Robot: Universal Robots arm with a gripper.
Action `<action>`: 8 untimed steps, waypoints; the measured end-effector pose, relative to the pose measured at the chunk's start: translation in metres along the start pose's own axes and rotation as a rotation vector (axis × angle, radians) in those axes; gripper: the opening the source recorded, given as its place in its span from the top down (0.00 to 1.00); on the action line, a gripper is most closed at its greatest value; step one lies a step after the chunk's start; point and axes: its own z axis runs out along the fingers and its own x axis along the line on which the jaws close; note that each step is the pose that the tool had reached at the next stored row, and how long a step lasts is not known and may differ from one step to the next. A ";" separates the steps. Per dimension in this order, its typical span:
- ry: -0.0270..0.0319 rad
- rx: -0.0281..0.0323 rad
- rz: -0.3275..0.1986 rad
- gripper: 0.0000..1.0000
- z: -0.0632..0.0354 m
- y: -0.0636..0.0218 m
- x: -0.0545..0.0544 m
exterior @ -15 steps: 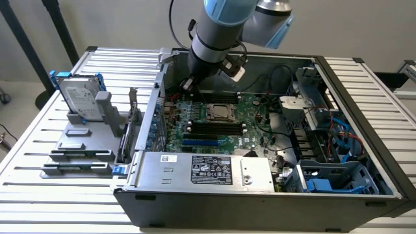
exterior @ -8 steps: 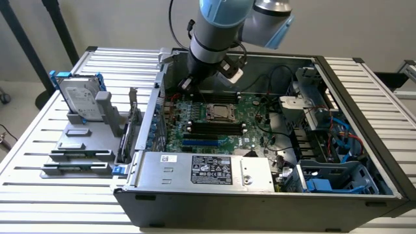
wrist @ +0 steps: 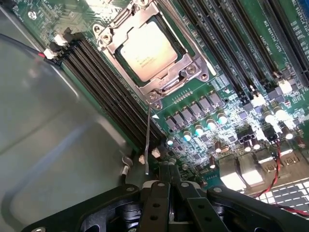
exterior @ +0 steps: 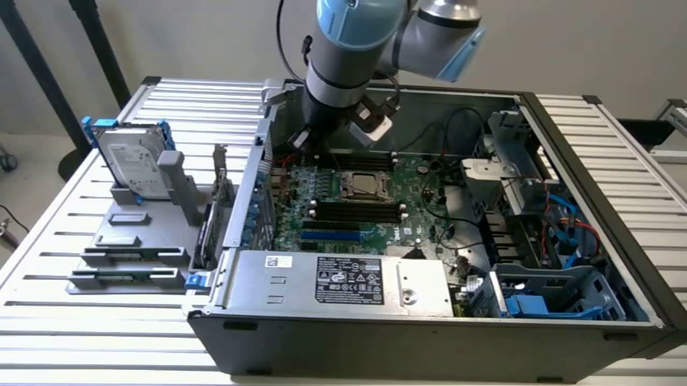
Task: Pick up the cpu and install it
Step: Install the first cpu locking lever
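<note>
The cpu (exterior: 365, 185) (wrist: 147, 50) is a small square chip with a silver-grey top. It lies flat in its socket on the green motherboard (exterior: 413, 201) (wrist: 231, 96), framed by the metal socket bracket (wrist: 190, 72). A thin socket lever (wrist: 147, 140) runs from the socket toward my gripper. My gripper (exterior: 309, 143) (wrist: 168, 169) hovers over the board's back edge, apart from the cpu, shut with nothing between its fingers.
The open computer case (exterior: 601, 161) rests on a slatted table. A grey labelled power-supply box (exterior: 338, 281) fills its front. Black memory slots (exterior: 355, 211) flank the socket. Cables (exterior: 569, 225) and a blue drive cage (exterior: 536, 305) sit at the exterior view's right. A hard drive with blue bracket (exterior: 134, 161) stands outside.
</note>
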 end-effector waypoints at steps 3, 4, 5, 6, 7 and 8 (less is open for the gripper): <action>0.0151 -0.0033 0.027 0.89 0.0026 0.0008 -0.001; 0.0230 -0.0027 0.036 0.89 0.0032 0.0010 -0.001; 0.0308 -0.0024 0.045 0.89 0.0036 0.0011 -0.001; 0.0372 -0.0032 0.054 0.89 0.0036 0.0011 -0.001; 0.0428 -0.0051 0.064 0.89 0.0036 0.0011 -0.001; 0.0478 -0.0080 0.074 0.89 0.0035 0.0011 -0.001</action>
